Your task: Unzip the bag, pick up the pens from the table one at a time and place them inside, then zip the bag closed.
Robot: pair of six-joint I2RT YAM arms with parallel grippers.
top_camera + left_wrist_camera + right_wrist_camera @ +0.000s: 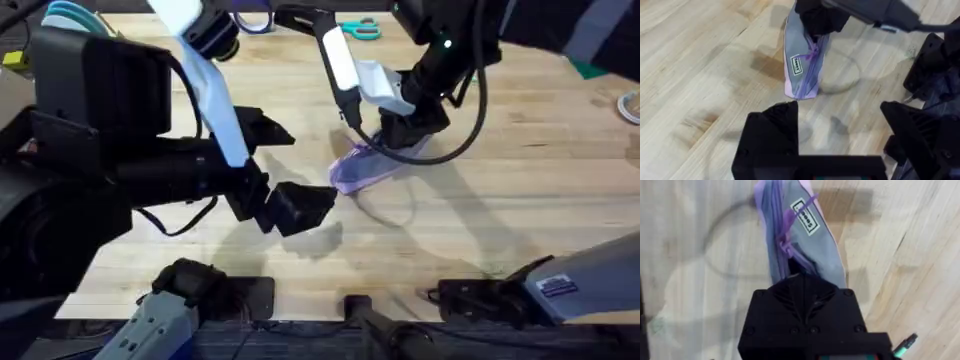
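Bag point(362, 168): lavender pouch lying on the table point(520, 180), roughly midway between the left and right edges and nearer the far edge than the near one.
Bag contents: cannot tell; the inside is not visible. The zipper line runs along the upper face, with purple pull cords point(792, 245) lying across it.
Bag long axis: slanted across the table, one end toward the near-left, the other toward the far-right under the right gripper. The far-right end looks slightly lifted, though this is hard to judge.
Label point(796, 64): small pale tag on the bag's upper face, beside the zipper, closer to the free near-left end.
Right gripper point(400, 135): down on the far-right end of the bag, its black fingers clenched together on the fabric by the zipper, as the right wrist view shows.
Left gripper point(300, 205): hovers above the table just near-left of the bag, apart from it; its fingers point(771, 137) are spread wide with nothing between them.
Scissors point(362, 29): teal-handled, by the far edge, well apart from the bag.
Cable point(470, 120): dark loop from the right arm, hanging near the bag.
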